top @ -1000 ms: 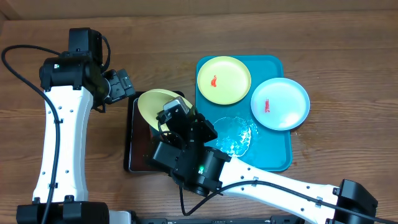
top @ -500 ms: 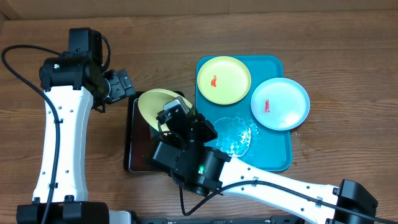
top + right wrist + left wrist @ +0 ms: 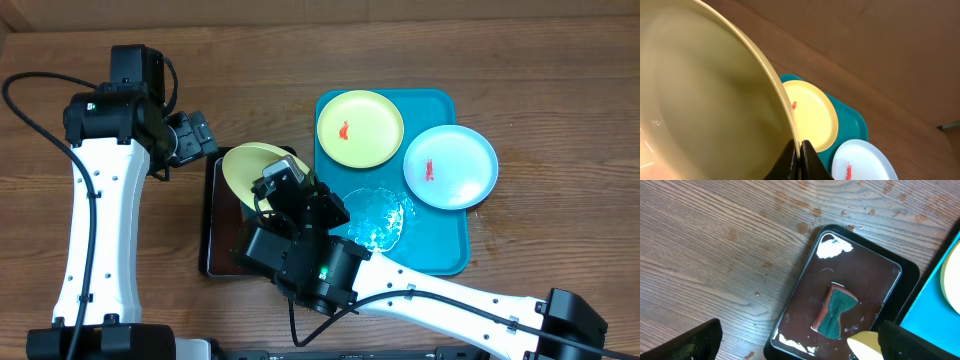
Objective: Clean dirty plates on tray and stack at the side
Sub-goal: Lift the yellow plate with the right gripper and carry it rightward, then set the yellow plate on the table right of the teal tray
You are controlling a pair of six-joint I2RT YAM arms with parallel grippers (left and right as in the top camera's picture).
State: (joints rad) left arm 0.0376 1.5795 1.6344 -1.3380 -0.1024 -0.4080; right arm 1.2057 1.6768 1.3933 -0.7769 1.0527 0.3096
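A pale yellow-green plate (image 3: pixel 700 100) is pinched at its rim by the right gripper (image 3: pixel 800 156), whose jaws are pressed together on the thin edge. The plate is held tilted over the far right corner of the black tray (image 3: pixel 222 262). Whether its lower edge touches that tray cannot be told.

The left gripper (image 3: pixel 799 339) hangs by the far left corner of the black tray with its jaws spread wide and nothing between them. Its two dark fingers (image 3: pixel 695 342) are seen at the bottom corners of the left wrist view.

Inside the black tray, on the brown floor near the middle, a green sponge (image 3: pixel 835 312) with an orange-brown back is seen. White light (image 3: pixel 832 250) is reflected in two corners of that floor.

The turquoise tray (image 3: pixel 440 255) lies just beside the black tray, on its right. A second yellow-green plate (image 3: pixel 360 128) lies flat in the turquoise tray's far left corner, with a small red smear (image 3: pixel 343 130) on it. A pale blue-white plate (image 3: pixel 450 167) rests at the tray's right edge, partly overhanging the rim, and is marked with a red smear (image 3: pixel 430 169) as well. The two plates lie just beside each other. A glistening clear patch (image 3: pixel 378 215), wet by its look, is spread over the tray's near part.
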